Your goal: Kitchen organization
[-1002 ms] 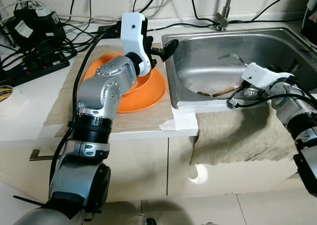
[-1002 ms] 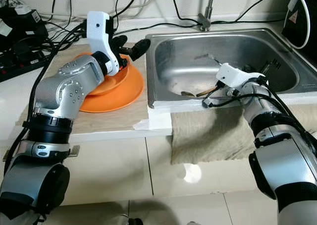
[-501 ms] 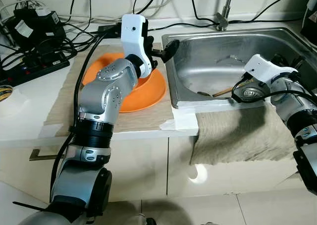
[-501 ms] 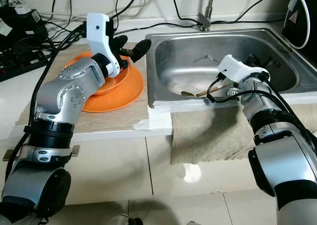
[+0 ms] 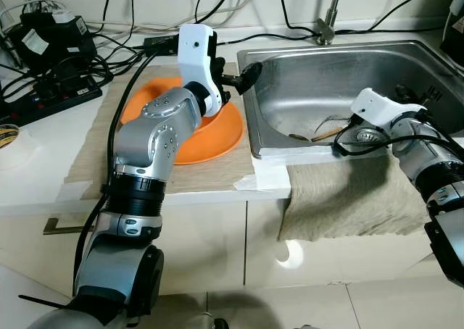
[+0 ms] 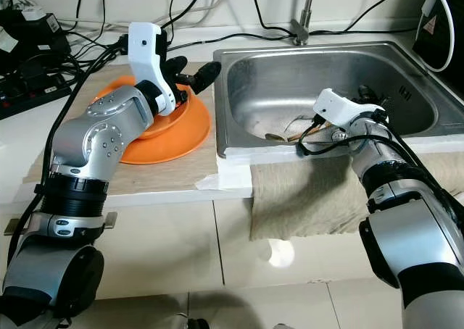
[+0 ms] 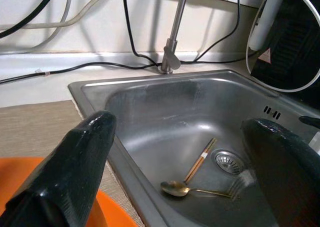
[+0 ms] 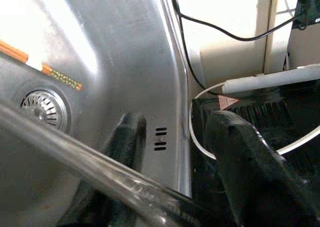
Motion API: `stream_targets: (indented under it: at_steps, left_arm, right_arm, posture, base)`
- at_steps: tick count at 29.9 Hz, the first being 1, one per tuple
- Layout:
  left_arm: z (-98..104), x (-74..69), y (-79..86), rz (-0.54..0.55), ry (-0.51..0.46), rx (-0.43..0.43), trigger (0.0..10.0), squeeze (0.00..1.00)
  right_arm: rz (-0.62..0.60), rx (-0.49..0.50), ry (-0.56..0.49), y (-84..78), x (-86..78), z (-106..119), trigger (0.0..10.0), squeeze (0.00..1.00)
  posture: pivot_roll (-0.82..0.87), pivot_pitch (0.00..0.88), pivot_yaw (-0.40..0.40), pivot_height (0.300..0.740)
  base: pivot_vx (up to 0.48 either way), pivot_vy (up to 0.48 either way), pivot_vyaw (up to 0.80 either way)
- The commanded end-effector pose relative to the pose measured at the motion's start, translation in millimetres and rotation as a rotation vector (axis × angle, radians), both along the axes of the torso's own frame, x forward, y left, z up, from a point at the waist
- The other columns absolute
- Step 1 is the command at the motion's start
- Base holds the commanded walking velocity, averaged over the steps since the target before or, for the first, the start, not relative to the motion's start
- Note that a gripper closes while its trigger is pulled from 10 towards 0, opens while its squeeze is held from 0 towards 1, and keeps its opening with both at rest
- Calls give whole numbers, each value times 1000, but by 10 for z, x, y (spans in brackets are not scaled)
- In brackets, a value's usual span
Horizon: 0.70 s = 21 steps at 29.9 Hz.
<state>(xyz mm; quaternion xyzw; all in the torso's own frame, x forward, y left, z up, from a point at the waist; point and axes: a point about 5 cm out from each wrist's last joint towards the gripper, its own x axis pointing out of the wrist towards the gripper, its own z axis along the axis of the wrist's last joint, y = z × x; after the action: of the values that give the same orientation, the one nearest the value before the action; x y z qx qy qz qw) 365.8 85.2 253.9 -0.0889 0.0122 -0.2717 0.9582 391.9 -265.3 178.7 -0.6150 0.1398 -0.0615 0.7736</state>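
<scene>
Two stacked orange plates [image 5: 217,137] lie on a beige mat left of the steel sink [image 5: 290,61]. My left gripper [image 5: 235,75] hovers open over the plates' far rim, beside the sink's left edge. On the sink floor lie a spoon [image 7: 175,188] and a chopstick [image 7: 200,160] near the drain [image 7: 229,162]. My right gripper [image 8: 178,119] is just above the sink at its front right. It holds a metal fork, and its handle [image 8: 75,157] runs across one finger into the grip.
A faucet [image 5: 326,25] rises behind the sink. Cables and a black power strip [image 5: 51,90] crowd the back left of the counter. A beige cloth [image 5: 348,198] hangs over the counter's front edge below the sink. A black appliance [image 8: 260,112] stands right of the sink.
My right gripper rose, then came back down and left, and the held metal fork shifted toward the sink's front wall. The left arm barely moved.
</scene>
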Motion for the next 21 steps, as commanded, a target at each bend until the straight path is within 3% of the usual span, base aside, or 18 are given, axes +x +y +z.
stream_targets:
  at_steps: [1, 17, 21]
  left_arm:
    - [39, -13, 6, 2, -2, -5, 10000, 0]
    - [49, -11, 5, 0, -2, 6, 10000, 0]
    - [46, -9, 6, 3, -10, 22, 10000, 0]
  right_arm:
    - [17, -25, 49, 17, -20, -86, 10000, 1000]
    - [15, -12, 30, 21, -12, -63, 10000, 1000]
    - [-2, 81, -41, 48, 13, 0, 10000, 1000]
  posture:
    - [-19, 0, 67, 740]
    - [-23, 0, 71, 740]
    - [-22, 0, 71, 740]
  base:
    - [0, 0, 0]
    - [0, 0, 0]
    - [0, 0, 0]
